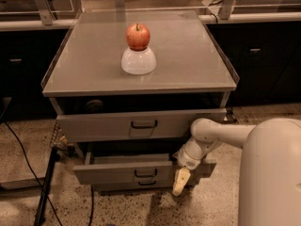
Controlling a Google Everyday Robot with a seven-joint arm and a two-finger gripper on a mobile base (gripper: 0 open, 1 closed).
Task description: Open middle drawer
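Gripper (181, 181): pale yellowish tip pointing down toward the floor, at the end of the white robot arm (221, 133) that comes in from the right. Whether it is spread or closed: cannot tell.

Middle drawer (113, 172), grey metal with a flat wide front: directly left of the gripper, its front running on behind the gripper, with its right end showing to the right of it. Contact cannot be judged. The drawer stands partly out of the cabinet, with a strip of its shallow grey tray showing above the front. Its small dark loop handle (146, 173) sits left of the gripper, near but apart.

Taller grey top drawer (103, 125): above and left of the gripper, also standing slightly out. Narrow grey bottom drawer front (117, 187): left of the gripper and slightly lower, just under the middle one.

Grey flat cabinet top (188, 55): well above the gripper. On it, up and left, a red apple (138, 36) rests on an upturned white bowl (138, 61)
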